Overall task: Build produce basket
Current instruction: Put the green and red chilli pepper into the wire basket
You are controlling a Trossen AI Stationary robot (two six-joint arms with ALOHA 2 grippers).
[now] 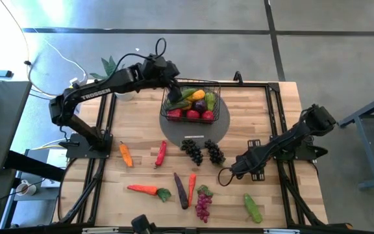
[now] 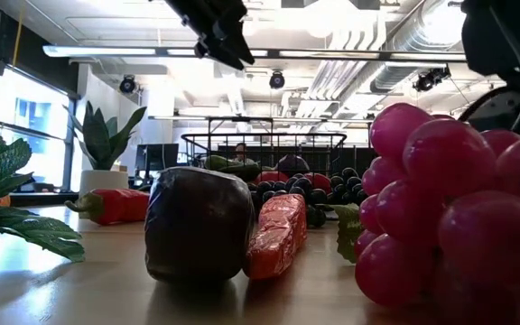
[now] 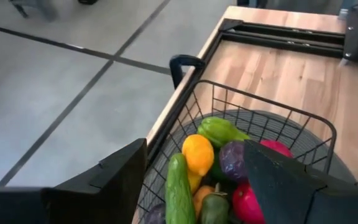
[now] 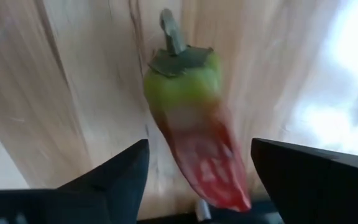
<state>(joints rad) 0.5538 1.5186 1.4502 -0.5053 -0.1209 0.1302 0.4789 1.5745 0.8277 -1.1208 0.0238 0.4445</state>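
- The right gripper (image 4: 197,180), its fingers apart and nothing gripped, straddles a red and green pepper (image 4: 191,118) lying on the desk (image 1: 284,117), toward its right edge
- The pepper looks light, stiff and smooth; its tapered body could slip, so the broad middle seems the best hold
- The left gripper (image 3: 191,186) hovers open over the basket (image 1: 193,104), near the desk's far edge, already holding a lemon (image 3: 198,154) and a cucumber (image 3: 178,190)

Blurred pepper (image 4: 194,143), grapes (image 2: 459,217) cropped at the edge, basket (image 2: 264,153) perhaps half-hidden.
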